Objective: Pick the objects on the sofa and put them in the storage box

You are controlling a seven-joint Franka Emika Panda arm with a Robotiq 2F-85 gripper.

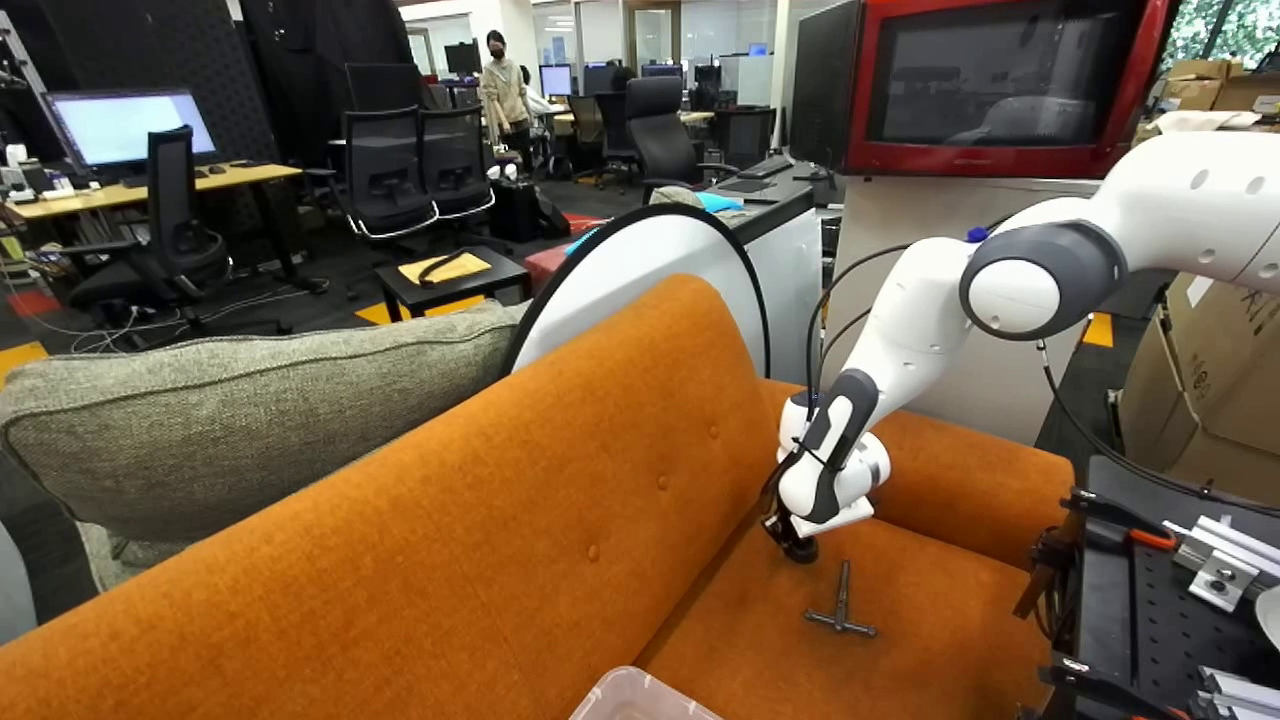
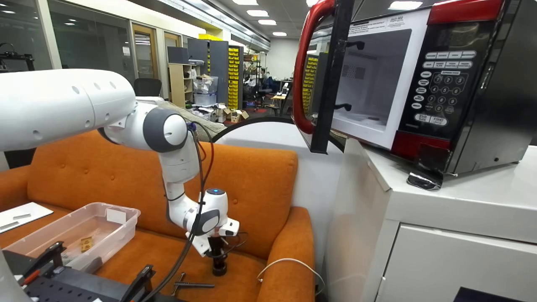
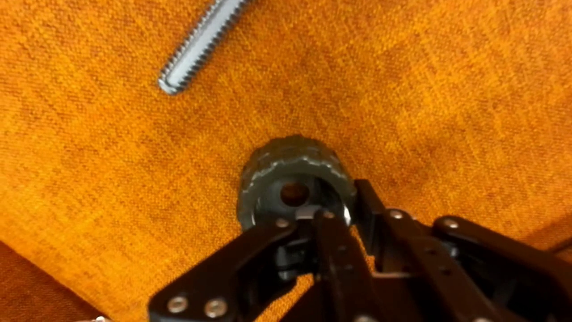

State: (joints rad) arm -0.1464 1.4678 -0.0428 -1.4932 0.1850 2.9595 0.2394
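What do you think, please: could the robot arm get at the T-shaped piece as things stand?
Probably not immediately: the end effector looks shut on the rim of the black wheel. Once freed, likely yes: the T-shaped piece lies uncovered nearby on the orange sofa.

The white arm (image 2: 63, 107) has grey-banded joints (image 2: 157, 129) and black fingers (image 3: 369, 205) (shiny screws (image 3: 178, 304) showing).

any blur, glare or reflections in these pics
Wrist view: slightly soft, with a bright sheen along the threaded shaft and small glints on the black wheel; in an exterior view, ceiling lights blow out to white; in an exterior view, the microwave's dark glass shows reflections.
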